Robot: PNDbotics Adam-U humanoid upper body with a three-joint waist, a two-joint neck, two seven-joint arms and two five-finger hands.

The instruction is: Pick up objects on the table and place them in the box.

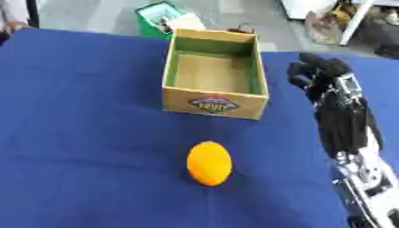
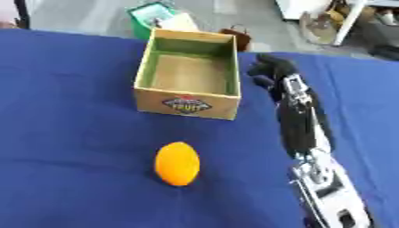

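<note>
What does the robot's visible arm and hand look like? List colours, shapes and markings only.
Only the right arm shows. The right hand is black and bulky. Behind it sits a small silver-grey block at the wrist, then a long black forearm. Nearer the camera, the arm turns silver-white with dark recesses. No cables or readable markings can be made out.

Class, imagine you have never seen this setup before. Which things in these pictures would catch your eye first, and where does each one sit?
Most striking is the bright orange oval fruit, lying alone on the blue tablecloth near the front. Behind it stands an open cardboard box with a green inner lining and a label on its front wall; nothing shows inside. To the right of the box, the robot's black right hand hangs over the cloth, its arm reaching in from the lower right.
</note>
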